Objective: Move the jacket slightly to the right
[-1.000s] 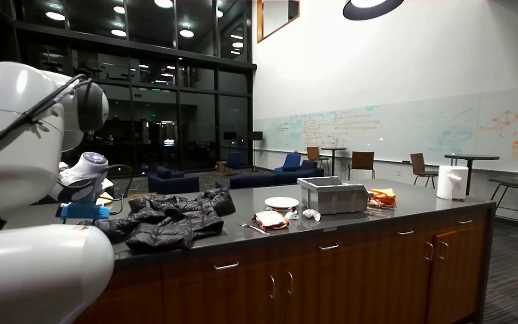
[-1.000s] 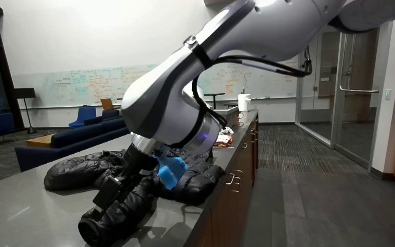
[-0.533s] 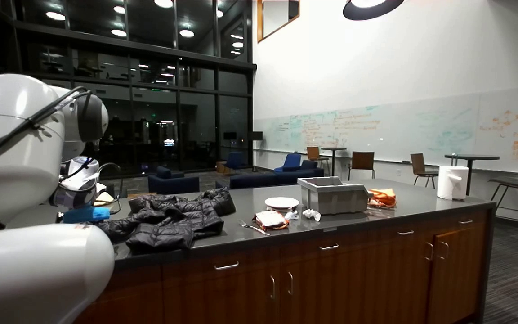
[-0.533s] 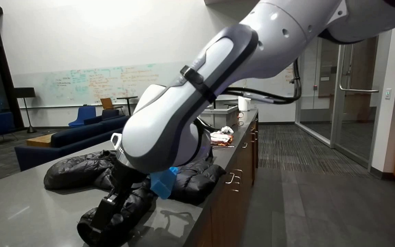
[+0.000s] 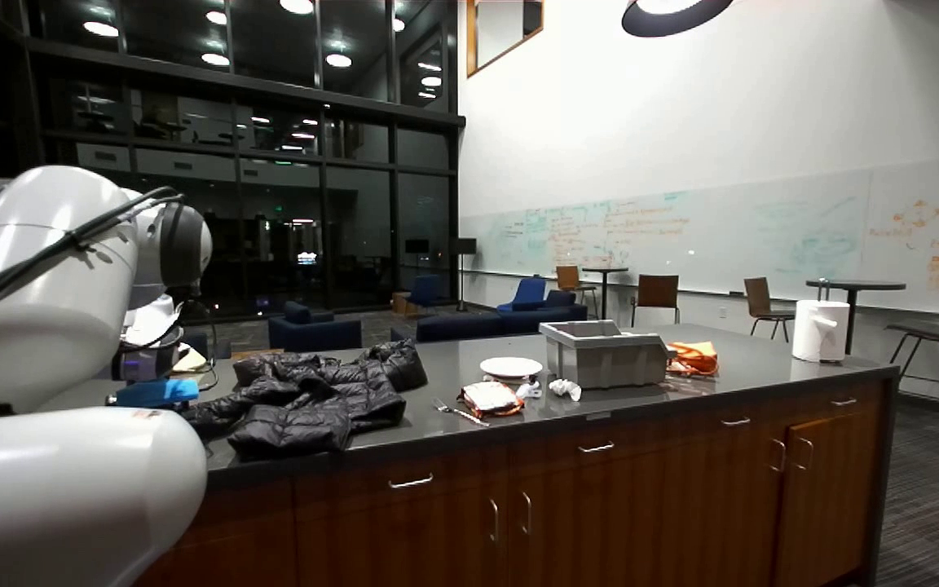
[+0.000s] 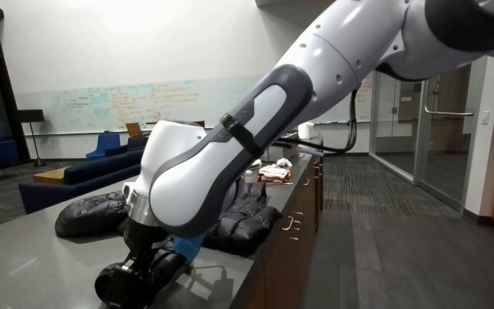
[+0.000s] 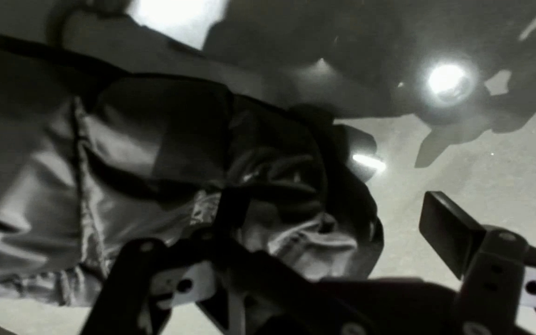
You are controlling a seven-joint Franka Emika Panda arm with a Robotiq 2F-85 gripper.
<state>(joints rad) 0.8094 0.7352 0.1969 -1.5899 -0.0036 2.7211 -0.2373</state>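
A black puffer jacket lies crumpled on the grey counter in both exterior views [image 5: 331,395] [image 6: 247,223]. One sleeve stretches toward the near end of the counter in an exterior view. My gripper [image 6: 120,287] points down at that sleeve's cuff. In the wrist view the gripper [image 7: 342,221] is open. Its left finger lies over the sleeve [image 7: 151,144], and its right finger is beyond the cuff over bare counter. The sleeve end is between the fingers, not clamped. In the other picture from outside, the fingers are hidden behind the arm.
On the counter [image 5: 445,359] farther along are a fork [image 5: 461,413], a snack packet [image 5: 491,398], a white plate [image 5: 510,368], crumpled paper [image 5: 565,389], a grey bin [image 5: 606,356], an orange bag [image 5: 694,357] and a white roll [image 5: 820,330]. The counter's front edge runs beside the jacket.
The arm has lowered and the wrist has turned more upright. The gripper has come down at the sleeve's cuff. The jacket has hardly moved.
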